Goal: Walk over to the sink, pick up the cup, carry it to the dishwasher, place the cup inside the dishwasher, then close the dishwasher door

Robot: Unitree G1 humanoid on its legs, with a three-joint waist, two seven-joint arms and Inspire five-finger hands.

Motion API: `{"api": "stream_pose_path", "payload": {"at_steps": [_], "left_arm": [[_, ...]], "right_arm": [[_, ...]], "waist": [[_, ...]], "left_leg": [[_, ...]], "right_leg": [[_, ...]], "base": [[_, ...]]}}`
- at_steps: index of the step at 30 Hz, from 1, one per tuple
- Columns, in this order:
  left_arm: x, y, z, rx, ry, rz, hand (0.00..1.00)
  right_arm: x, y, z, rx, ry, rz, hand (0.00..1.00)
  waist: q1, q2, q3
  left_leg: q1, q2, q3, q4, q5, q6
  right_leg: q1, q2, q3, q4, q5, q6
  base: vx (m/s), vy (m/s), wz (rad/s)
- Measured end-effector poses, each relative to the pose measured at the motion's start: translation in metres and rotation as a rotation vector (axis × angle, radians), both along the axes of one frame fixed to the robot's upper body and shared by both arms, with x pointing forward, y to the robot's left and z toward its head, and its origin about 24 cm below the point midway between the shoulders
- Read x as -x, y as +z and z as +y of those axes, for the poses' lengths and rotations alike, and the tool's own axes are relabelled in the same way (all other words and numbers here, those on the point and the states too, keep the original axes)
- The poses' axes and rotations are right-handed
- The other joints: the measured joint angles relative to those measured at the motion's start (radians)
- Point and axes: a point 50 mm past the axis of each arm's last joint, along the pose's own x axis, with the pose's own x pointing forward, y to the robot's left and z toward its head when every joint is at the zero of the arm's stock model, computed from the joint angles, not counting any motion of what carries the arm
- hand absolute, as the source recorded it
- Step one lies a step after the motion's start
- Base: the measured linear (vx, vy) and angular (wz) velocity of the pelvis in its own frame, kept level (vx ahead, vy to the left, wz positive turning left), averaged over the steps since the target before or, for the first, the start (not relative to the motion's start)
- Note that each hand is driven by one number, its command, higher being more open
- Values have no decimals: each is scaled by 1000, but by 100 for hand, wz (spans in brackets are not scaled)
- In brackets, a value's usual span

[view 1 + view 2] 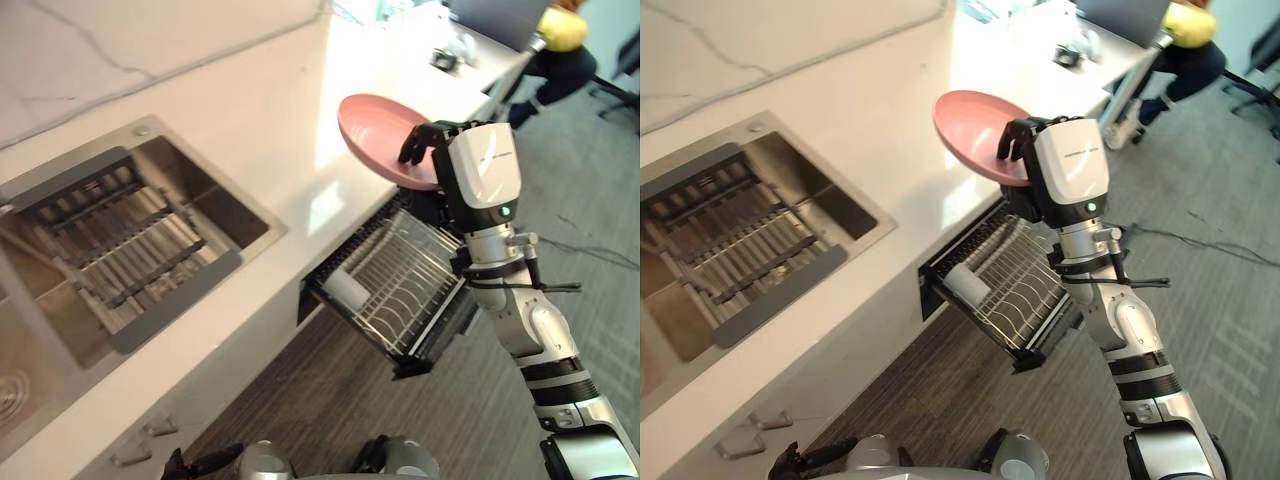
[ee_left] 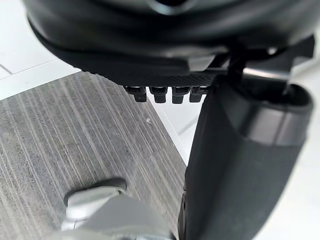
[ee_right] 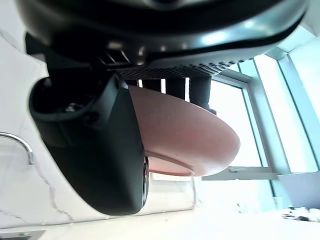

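One pink plate (image 1: 372, 132) is clamped between the fingers and thumb of the right hand (image 1: 424, 142), over the edge of the white counter (image 1: 250, 120) and above the pulled-out dishwasher rack (image 1: 415, 285). The white cup (image 1: 346, 290) lies in the rack, at the end nearest the sink (image 1: 205, 215). Open floor (image 1: 330, 390) surrounds the rack's outer edges. The left hand (image 2: 240, 165) hangs over the floor; it is spread.
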Motion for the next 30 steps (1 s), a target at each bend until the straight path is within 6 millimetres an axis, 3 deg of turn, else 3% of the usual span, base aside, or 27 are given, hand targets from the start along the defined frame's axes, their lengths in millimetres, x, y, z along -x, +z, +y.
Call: {"api": "stream_pose_path", "payload": {"at_steps": [4, 5, 6, 7, 8, 14, 19, 25, 30], "left_arm": [[-9, 1, -3, 23, -20, -31, 100], [-9, 0, -3, 38, -45, -30, 100], [-8, -1, -4, 52, -76, -24, 100], [-8, -2, -7, 64, -84, -24, 100], [-10, -2, -11, 74, -85, -30, 100], [-8, -2, -8, 50, -117, -17, 100], [-18, -1, -19, 70, -136, -51, 100], [-23, -1, -25, 85, -142, -75, 100], [-33, 2, -28, 101, -138, -111, 100]], "right_arm": [[-3, -5, -3, 3, -20, 91, 0], [-2, -10, -5, -19, -17, 128, 0], [-2, -15, -6, -53, -20, 161, 0], [-3, -17, -7, -67, -24, 175, 0], [0, -22, -11, -84, -32, 193, 0], [2, -44, -18, -88, -67, 288, 0], [-16, -47, -36, -118, -197, 313, 0], [-18, -46, -63, -226, -357, 298, 0], [-23, -35, -66, -263, -369, 262, 0]], "waist": [[-10, -7, -24], [-7, -16, -28], [3, -43, -28], [6, -42, -36], [16, -45, -47], [21, -48, -56], [26, -8, -30], [21, 23, -3], [-3, 45, 31]], "left_leg": [[23, 8, 20, -7, 25, -43], [8, 29, 11, 75, 36, -53], [-46, 39, -20, 116, 3, -60], [-49, 28, -42, -9, 26, -61], [-40, 21, -62, -119, 143, -96], [-61, -7, -128, -195, 193, -95], [-113, -23, -163, -231, 233, -94], [-116, -37, -171, -277, 271, -91], [-156, -40, -166, -274, 284, -86]], "right_leg": [[28, 31, 3, -56, -1, 18], [71, 43, 13, -114, 9, 27], [99, 34, 43, -156, 17, 40], [100, 36, 47, -165, 28, 59], [105, 43, 48, -188, 39, 91], [130, 47, -22, -253, 48, 107], [94, 44, -52, -268, 53, 114], [79, 41, -56, -271, 53, 115], [22, 28, -47, -233, 47, 124]], "base": [[56, -144, -25], [42, -136, -2], [27, -145, -1], [-23, -55, -7], [35, -6, -5], [39, -29, 33], [-38, -23, 23], [-44, -6, 7], [-72, 9, -4]]}}
